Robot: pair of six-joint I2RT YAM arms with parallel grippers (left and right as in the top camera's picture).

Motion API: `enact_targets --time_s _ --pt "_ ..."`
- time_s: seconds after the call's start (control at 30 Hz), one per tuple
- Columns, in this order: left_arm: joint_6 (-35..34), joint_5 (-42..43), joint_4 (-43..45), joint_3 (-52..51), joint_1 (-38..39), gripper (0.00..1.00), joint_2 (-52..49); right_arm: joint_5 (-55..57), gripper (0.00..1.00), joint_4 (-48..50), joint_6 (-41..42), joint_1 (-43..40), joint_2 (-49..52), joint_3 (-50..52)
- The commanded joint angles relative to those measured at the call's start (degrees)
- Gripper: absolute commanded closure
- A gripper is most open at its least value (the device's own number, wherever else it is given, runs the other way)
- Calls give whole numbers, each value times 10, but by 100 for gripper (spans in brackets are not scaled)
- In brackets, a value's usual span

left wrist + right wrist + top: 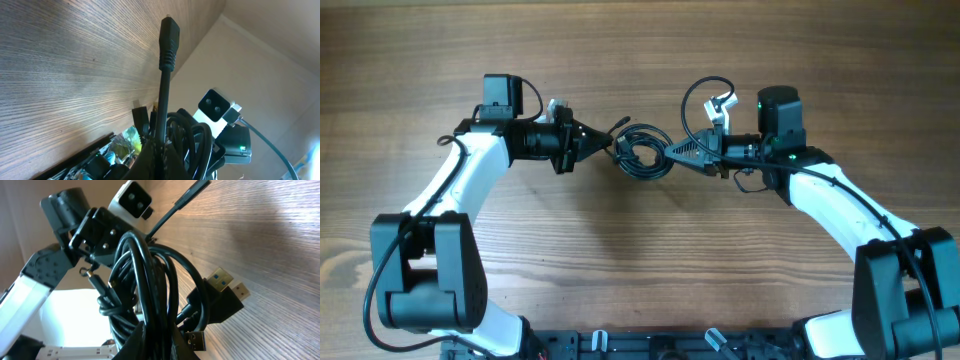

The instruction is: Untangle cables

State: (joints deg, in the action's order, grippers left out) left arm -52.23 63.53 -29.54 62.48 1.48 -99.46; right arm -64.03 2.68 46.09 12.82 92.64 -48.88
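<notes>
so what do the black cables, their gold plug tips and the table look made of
Bunched black cables: likely a smooth rubbery plastic jacket, with a slight sheen in soft highlights. Gold-coloured plug tips: shiny metal, probably plated. Brown table: matte wood or wood-look laminate with straight grain showing; cannot tell which.

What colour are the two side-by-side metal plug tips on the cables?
Gold; the plug tips show best in the right wrist view.

Your cables [642,155]: thin black cords wound into a tight looped knot, held up between my grippers above the table [640,60]. One plug end [169,37] pokes out straight. Two gold-tipped plugs [227,282] sit at the knot's edge.
</notes>
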Motion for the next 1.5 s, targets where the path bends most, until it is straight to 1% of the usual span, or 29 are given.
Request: enact_targets --time_s 0.0,0.07,0.23,0.33,0.47,0.57,0.63,0.67,0.77,0.8,0.97,1.03,1.1,1.2,1.27,1.3,1.33,1.4,1.43,1.47 --pt "3 20 2 1 21 96 -6 31 96 5 10 6 -17 -3" --pt "3 17 2 1 33 96 -6 49 96 4 11 13 -17 -3" --pt "3 -35 1 1 52 96 -6 100 96 2 10 37 -17 -3" --pt "4 -49 1 1 55 96 -6 129 96 1 8 49 -17 -3" --pt "8 -69 1 1 54 96 -6 210 96 -39 -1 57 -17 -3" --pt "10 -94 -2 1 54 96 -6 256 95 -71 -29 57 -17 -3" --pt "10 -125 -11 1 54 96 -6 276 87 -78 -30 55 -18 -3" --pt "10 -144 -17 1 54 96 -6 269 79 -79 -29 53 -19 -7" --pt "10 -179 -23 1 54 96 -6 245 65 -86 -28 52 -21 -26" --pt "10 -183 -23 1 54 96 -6 245 56 -99 -28 52 -21 -35" --pt "10 -182 -24 1 54 96 -6 242 37 -160 -25 53 -21 -44" --pt "10 -183 -24 1 54 96 -6 240 24 -179 -24 53 -21 -43" --pt "10 -183 -24 1 54 96 -6 219 0 -204 -24 53 -21 -43" --pt "10 -183 -24 1 54 96 -6 209 0 -236 -19 53 -21 -42" --pt "10 -187 -24 1 54 96 -6 209 0 -246 -48 54 -21 -39" --pt "10 -188 -24 1 54 96 -6 209 5 -249 -75 55 -21 -39" --pt "10 -189 -24 1 54 96 -6 209 11 -254 -91 59 -21 -39" --pt "9 -188 -25 1 54 96 -6 209 31 -263 -96 68 -21 -39" --pt "6 -188 -26 1 54 96 -6 210 43 -263 -94 74 -21 -38" --pt "-2 -183 -27 1 54 96 -6 210 52 -260 -90 83 -21 -37"
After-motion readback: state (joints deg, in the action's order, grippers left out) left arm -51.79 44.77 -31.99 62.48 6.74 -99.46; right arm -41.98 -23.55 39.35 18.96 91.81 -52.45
